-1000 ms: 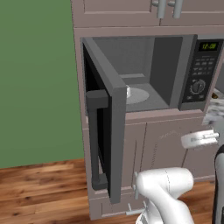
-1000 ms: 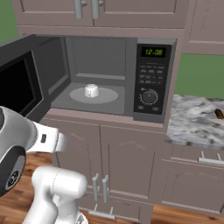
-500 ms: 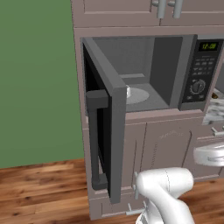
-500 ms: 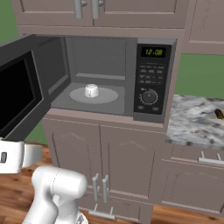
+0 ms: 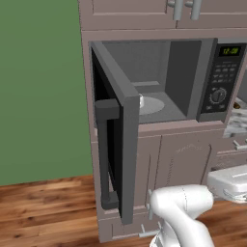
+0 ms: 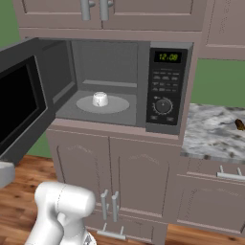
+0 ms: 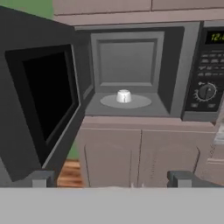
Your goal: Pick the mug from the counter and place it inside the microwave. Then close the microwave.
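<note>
The white mug [image 6: 100,99] stands on the round turntable inside the grey microwave [image 6: 165,91], whose dark-glass door [image 6: 19,103] hangs wide open to the left. In the hand view the mug [image 7: 124,96] sits mid-cavity, well beyond my gripper [image 7: 111,179]. The gripper is open, its fingertips [image 7: 41,178] far apart and nothing between them, held back from the microwave at cabinet height. In the left base view the open door [image 5: 120,144] hides most of the mug. The marbled counter [image 6: 213,136] lies right of the microwave.
A small brown oblong object [image 6: 239,125] lies on the counter at the far right. Cabinet doors with handles [image 6: 109,206] are below the microwave and upper cabinets above. A wooden floor [image 5: 43,207] and green wall [image 5: 41,87] are to the left.
My hand has drawn back and dropped lower, sliding towards the edge of both base views. The mug and the open door have not moved.
</note>
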